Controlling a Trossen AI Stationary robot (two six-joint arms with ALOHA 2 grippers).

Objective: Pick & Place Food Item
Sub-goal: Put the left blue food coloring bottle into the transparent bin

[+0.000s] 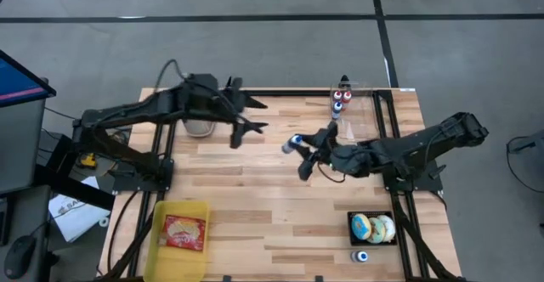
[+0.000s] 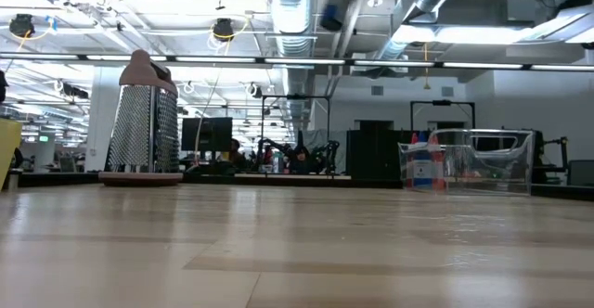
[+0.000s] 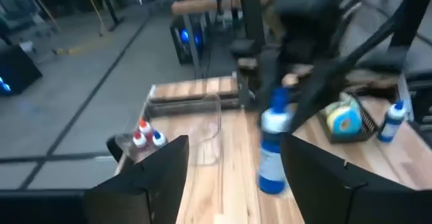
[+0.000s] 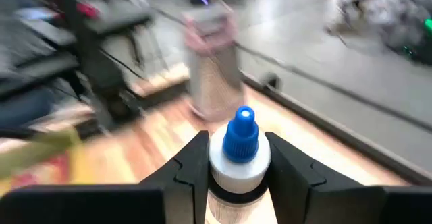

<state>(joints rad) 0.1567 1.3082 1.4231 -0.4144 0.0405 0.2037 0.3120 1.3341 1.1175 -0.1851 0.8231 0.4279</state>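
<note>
My right gripper (image 1: 311, 150) is over the middle of the table, shut on a white bottle with a blue cap (image 4: 239, 146); the left wrist view shows the same bottle (image 3: 272, 143). My left gripper (image 1: 248, 119) hangs open a little to the bottle's left, nothing between its fingers (image 3: 155, 177). Two food items lie untouched. A red-and-white food packet (image 1: 184, 231) rests flat in a yellow tray (image 1: 161, 218) at the near left. Iced donuts (image 1: 374, 228) sit in a black tray (image 1: 350, 220) at the near right. My right gripper pinches the bottle's white shoulder (image 4: 237, 171), just under the blue cap, between its two fingers (image 4: 192, 166). The cap sticks out past the fingertips. The bottle is lifted clear of the table.
A metal grater with a pink handle (image 1: 200, 127) stands at the far left, behind my left arm, and also shows in the low view (image 2: 141, 113). A clear container (image 1: 353, 104) with small bottles stands at the far right. One small bottle (image 1: 361, 256) stands near the front edge.
</note>
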